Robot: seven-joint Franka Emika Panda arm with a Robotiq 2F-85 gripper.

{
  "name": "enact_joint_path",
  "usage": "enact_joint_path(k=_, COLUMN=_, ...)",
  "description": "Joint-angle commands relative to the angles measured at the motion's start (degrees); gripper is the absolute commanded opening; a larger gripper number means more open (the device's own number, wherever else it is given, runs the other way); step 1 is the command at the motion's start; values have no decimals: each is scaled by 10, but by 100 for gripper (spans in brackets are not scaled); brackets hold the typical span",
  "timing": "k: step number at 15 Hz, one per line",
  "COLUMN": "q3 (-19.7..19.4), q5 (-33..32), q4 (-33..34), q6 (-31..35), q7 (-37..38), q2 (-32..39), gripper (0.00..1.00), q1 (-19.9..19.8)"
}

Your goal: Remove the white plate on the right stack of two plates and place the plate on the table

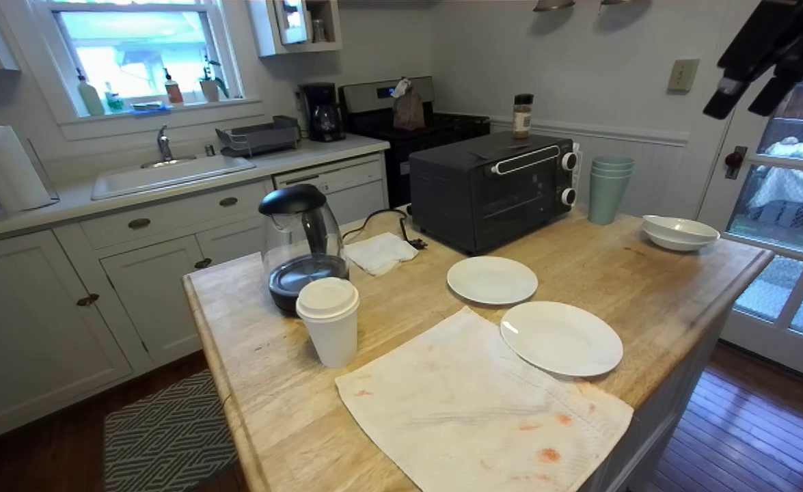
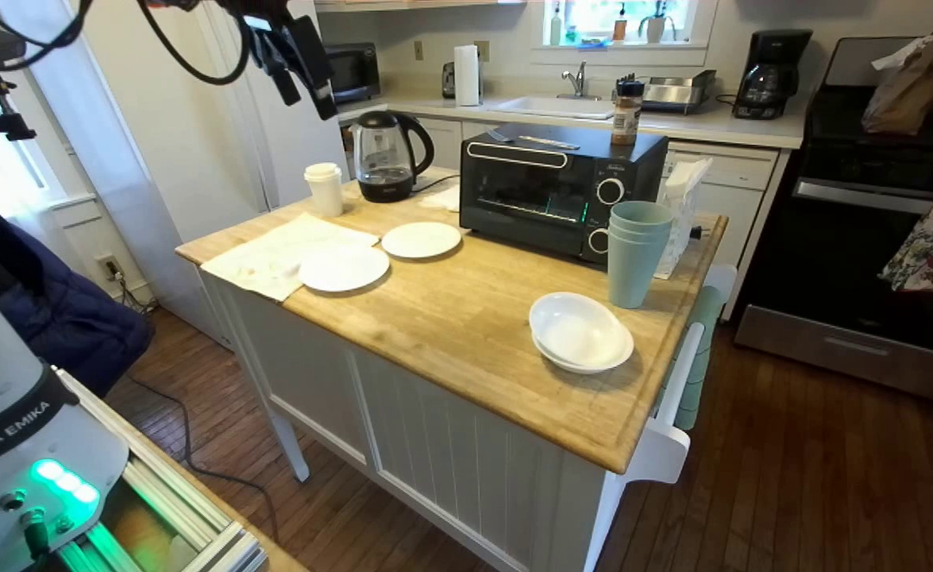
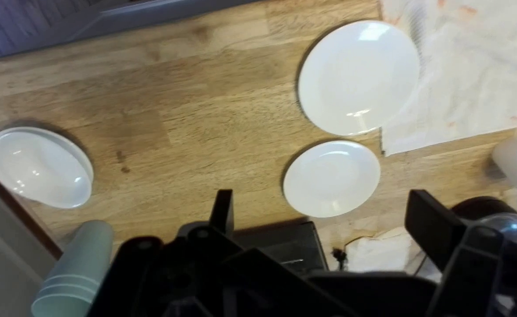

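Tool [image 3: 322, 202] spread, nothing in it, well above the desk [image 2: 450, 318]. White plate [image 2: 579, 324] sits off-centre on its matching lower dish [image 2: 557, 362], near the green cups [image 2: 634, 258]. Likely light, stiff, slick, chippable. I'd pinch the raised rim where it seems to overhang.
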Motion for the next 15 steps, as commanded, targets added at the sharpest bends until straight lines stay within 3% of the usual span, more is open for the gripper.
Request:
enact_joint_path(k=1, q3=45, q5=-94, q4=32, q6=82, q7=55, q2=107, gripper=100, q1=-55)
enact_joint_path(k=5, q3=85, q5=-239, q4=65, q6=124, q7=143, q2=203, gripper=100, q1=-122)
enact_joint_path(k=9, q3=70, q5=-346, q4=114, q6=97, q7=206, q2=283, gripper=100, q1=-141)
enact_joint_path(k=10, q3=59, q5=-357, q4=125, q6=92, q7=204, q2=304, gripper=100, q1=-136)
enact_joint_path(k=11, q3=44, q5=-328, q4=87, q6=104, q7=186, q2=254, gripper=100, q1=-111)
enact_joint_path(k=15, q3=31, q5=-330, q4=92, q6=105, q7=186, q2=268, gripper=100, q1=-101)
